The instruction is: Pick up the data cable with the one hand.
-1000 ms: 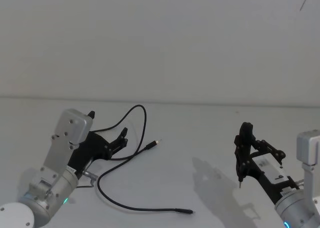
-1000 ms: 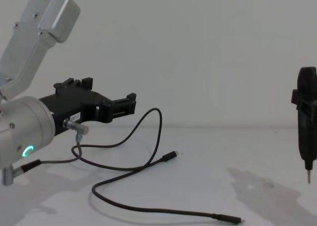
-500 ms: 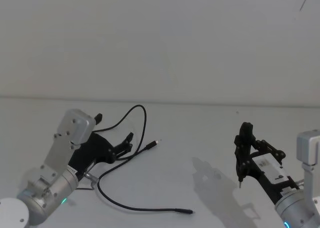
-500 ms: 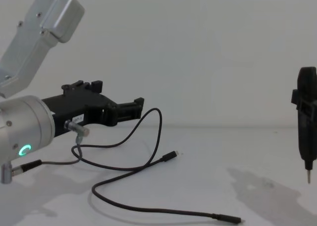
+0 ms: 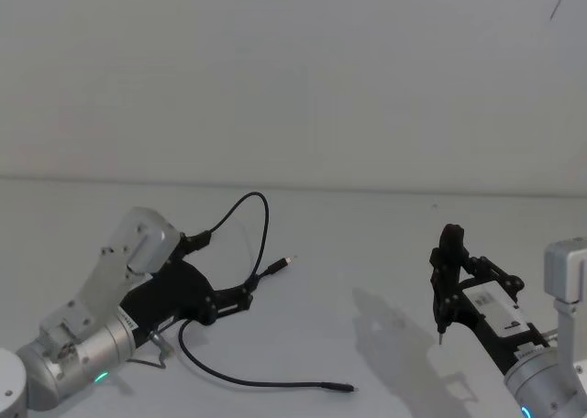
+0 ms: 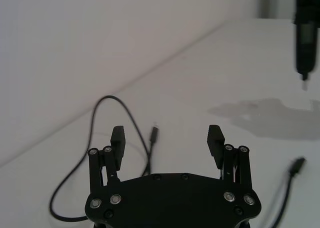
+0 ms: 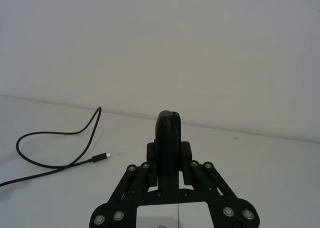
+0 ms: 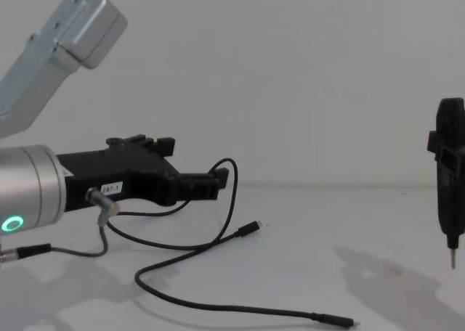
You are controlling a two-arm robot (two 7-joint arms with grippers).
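Note:
The data cable (image 5: 265, 232) lies loose on the white table, arching up in a loop at the back. One plug (image 5: 281, 265) rests mid-table and the other (image 5: 343, 389) near the front edge. My left gripper (image 5: 221, 268) reaches low over the cable's left strands and stands open, holding nothing. In the left wrist view the gripper (image 6: 167, 138) shows spread fingers (image 6: 118, 139), with the cable (image 6: 131, 121) and a plug (image 6: 154, 134) on the table beyond them. From the chest, the gripper (image 8: 190, 160) hovers just above the cable (image 8: 232, 194). My right gripper (image 7: 169, 160) stays at the right, shut on a black tool (image 7: 168, 130).
The slim black tool (image 5: 447, 264) points its metal tip down above the table on the right, also seen as the tool (image 8: 452, 173). A short dark wire with a silver connector (image 8: 96, 197) hangs at my left wrist. White wall stands behind the table.
My left gripper has moved forward and down, toward the right, so it now reaches over the cable. The cable and the right arm have not moved.

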